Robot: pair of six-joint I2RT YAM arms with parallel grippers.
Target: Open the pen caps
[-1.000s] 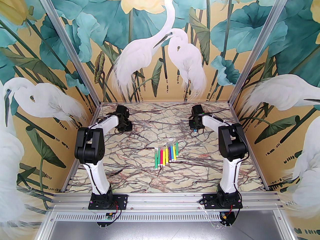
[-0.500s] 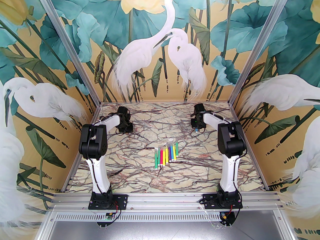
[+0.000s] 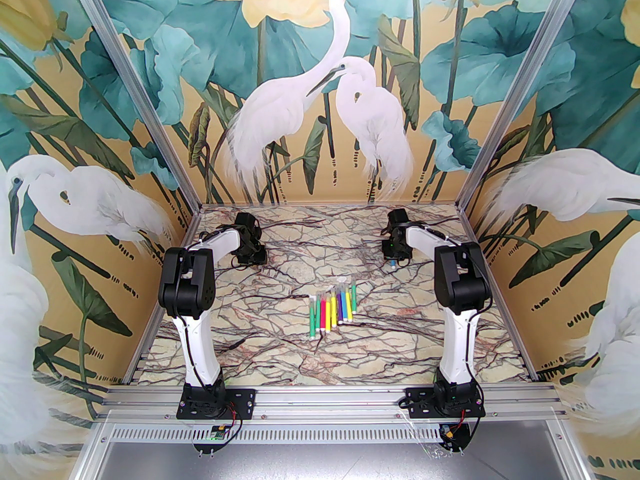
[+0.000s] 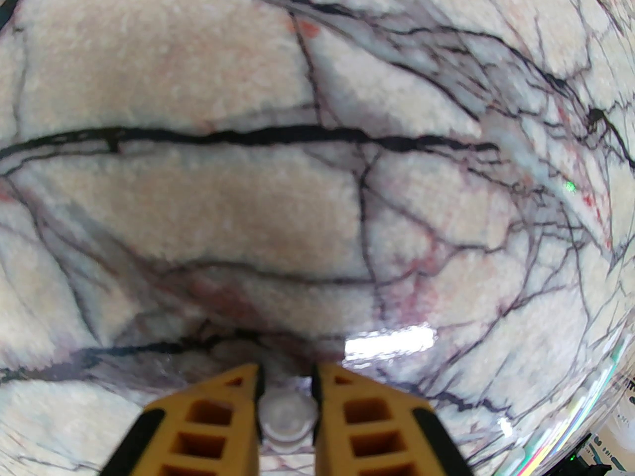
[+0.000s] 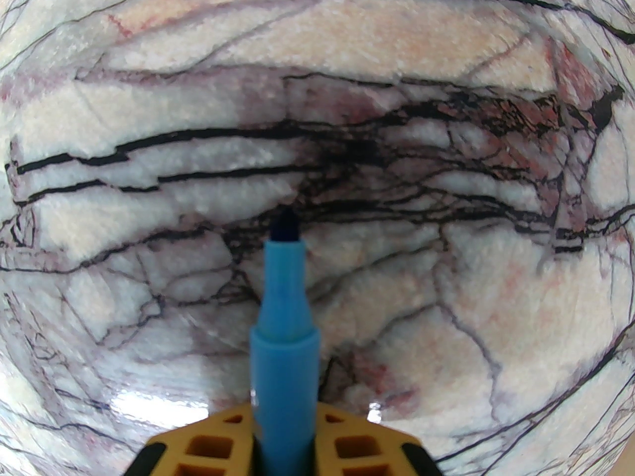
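While left gripper [image 4: 287,371] pinches a cap [image 4: 288,417] and right gripper [image 5: 285,408] a blue pen [image 5: 283,290], the pens [image 3: 332,310] lie on the near side of both, between them, closer to right. Their axes run near-far.

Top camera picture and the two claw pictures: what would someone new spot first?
First, the big white painted birds on the back wall. Then the row of bright slim marker pens in the middle of the veined marble table. Close up, the right claw holds an uncapped bright blue marker pen and the left claw pinches a small clear plastic cap.
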